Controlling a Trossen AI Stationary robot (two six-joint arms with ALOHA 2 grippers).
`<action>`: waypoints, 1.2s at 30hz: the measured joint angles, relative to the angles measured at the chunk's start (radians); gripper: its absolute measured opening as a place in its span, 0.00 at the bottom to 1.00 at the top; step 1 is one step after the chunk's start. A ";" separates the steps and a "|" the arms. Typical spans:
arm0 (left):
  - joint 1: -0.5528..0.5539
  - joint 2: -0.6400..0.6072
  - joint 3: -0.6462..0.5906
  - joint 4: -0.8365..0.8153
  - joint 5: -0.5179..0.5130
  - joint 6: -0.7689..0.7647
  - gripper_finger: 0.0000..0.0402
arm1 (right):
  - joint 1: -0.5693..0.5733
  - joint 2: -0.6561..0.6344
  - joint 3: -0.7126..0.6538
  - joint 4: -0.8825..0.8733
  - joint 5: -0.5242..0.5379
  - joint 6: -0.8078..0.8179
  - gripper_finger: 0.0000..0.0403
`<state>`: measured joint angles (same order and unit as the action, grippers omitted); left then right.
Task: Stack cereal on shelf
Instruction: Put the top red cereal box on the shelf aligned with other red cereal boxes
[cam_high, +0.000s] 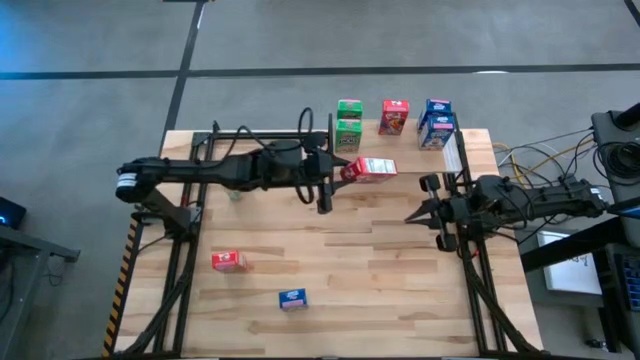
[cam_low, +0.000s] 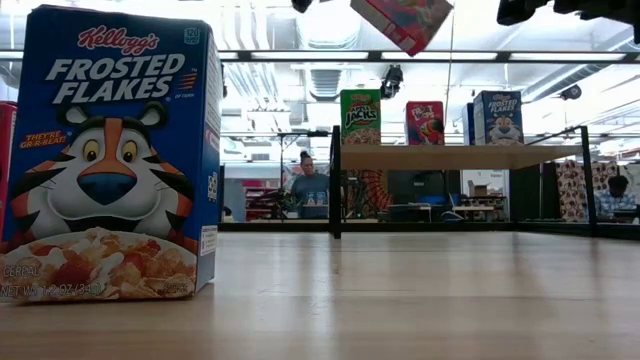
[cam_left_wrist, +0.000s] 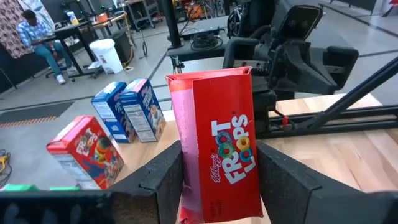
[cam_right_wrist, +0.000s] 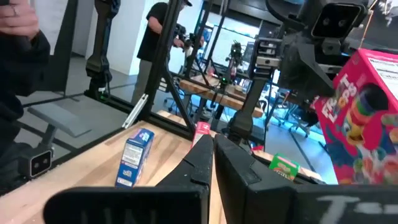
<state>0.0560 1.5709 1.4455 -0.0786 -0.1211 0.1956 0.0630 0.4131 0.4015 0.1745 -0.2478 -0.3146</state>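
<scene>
One red Froot Loops box (cam_left_wrist: 217, 149) sits clamped between the two fingers of the left gripper (cam_high: 350, 172), its printed face showing past the pads in the left wrist view. Seen from above, the box hangs over the table toward 12 o'clock of centre, just short of the shelf (cam_high: 452, 152), with the left arm stretched flat from 9 o'clock. Five boxes stand on the shelf: two green (cam_high: 348, 122), one red (cam_high: 394, 116), two blue (cam_high: 437, 124). The right gripper (cam_high: 428, 200) waits at 3 o'clock, fingers pressed together. A red box (cam_high: 229, 261) and a blue box (cam_high: 292, 298) lie on the tabletop (cam_high: 380, 280) toward 7 o'clock.
</scene>
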 joint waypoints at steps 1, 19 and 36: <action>0.002 0.014 0.012 -0.001 0.000 0.005 0.41 | 0.002 -0.006 -0.002 0.000 0.000 -0.001 0.02; 0.098 0.188 0.131 0.037 0.002 0.032 0.41 | 0.031 -0.196 -0.073 0.027 -0.052 -0.026 0.02; 0.125 0.248 0.132 0.098 0.011 0.029 0.41 | 0.031 -0.193 -0.076 0.014 -0.041 -0.011 0.02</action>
<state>0.1806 1.8192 1.5772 0.0194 -0.1097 0.2247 0.0937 0.2199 0.3256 0.1890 -0.2890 -0.3254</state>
